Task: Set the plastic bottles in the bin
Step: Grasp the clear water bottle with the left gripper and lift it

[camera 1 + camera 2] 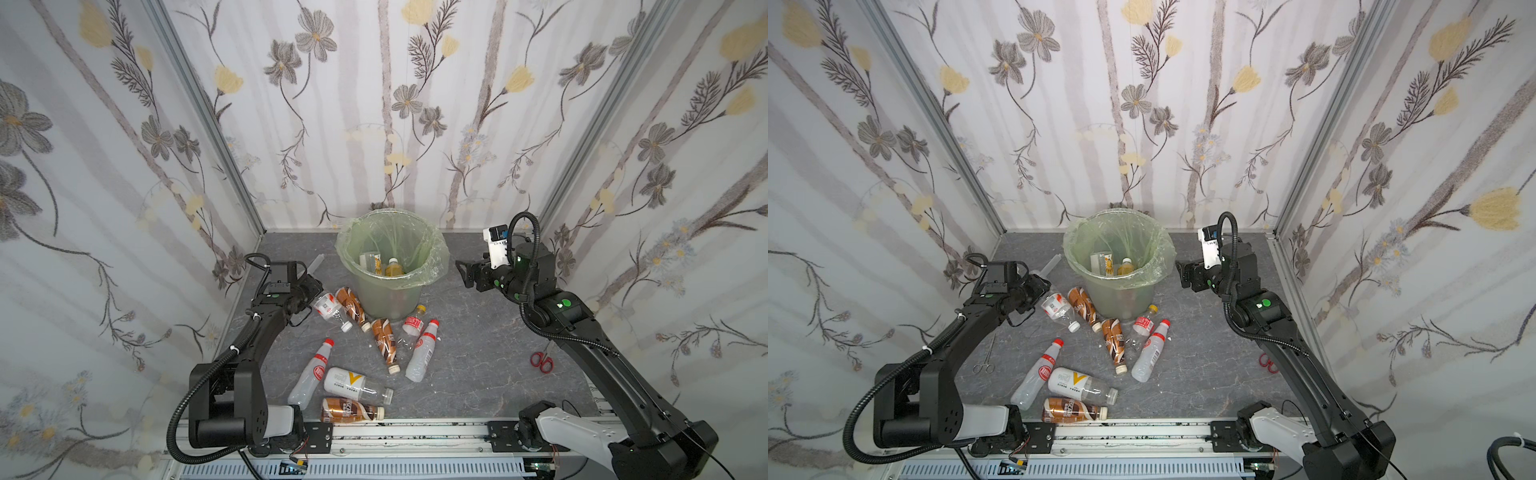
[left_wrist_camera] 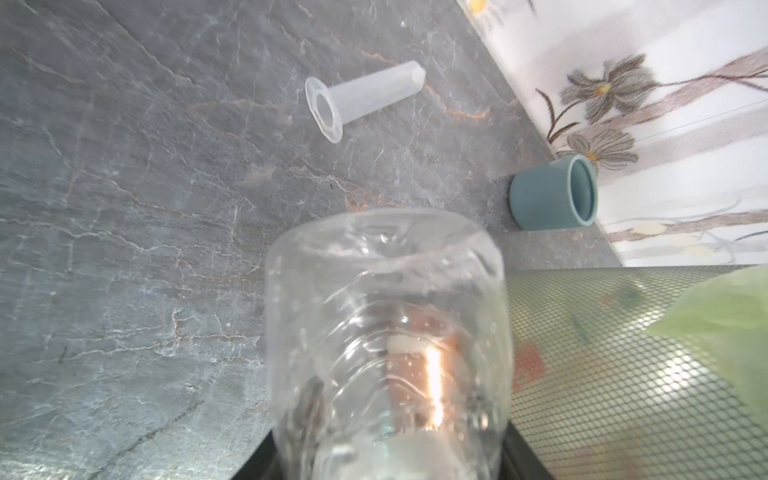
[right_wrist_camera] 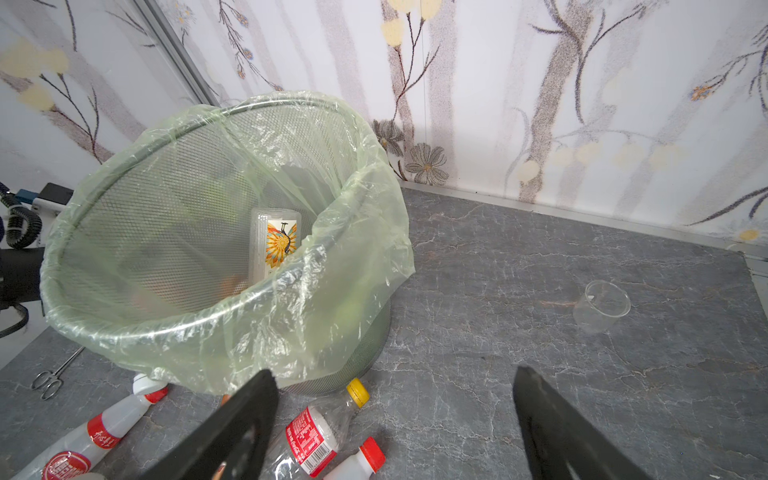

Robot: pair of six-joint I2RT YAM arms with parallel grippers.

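Grey marble-look tabletop [image 1: 478, 374], floral wallpaper on three sides. Bin [image 1: 386, 295] stands back centre, bag-lined; flat rectangular bottle [image 3: 276, 241] and amber bottle [image 1: 392, 268] already inside. Left gripper [image 1: 312, 299] is low, left of the bin, jaws clamped against both sides of the clear bottle [image 1: 328, 308], which is down at table level with its cap pointing away from the arm. Right gripper [image 1: 462, 272] hangs right of the bin, jaws wide apart, nothing between them. Seven more bottles lie loose in front of the bin, including a brown coffee bottle [image 1: 384, 340]. Syringe barrel [image 2: 365, 97] lies near the left gripper.
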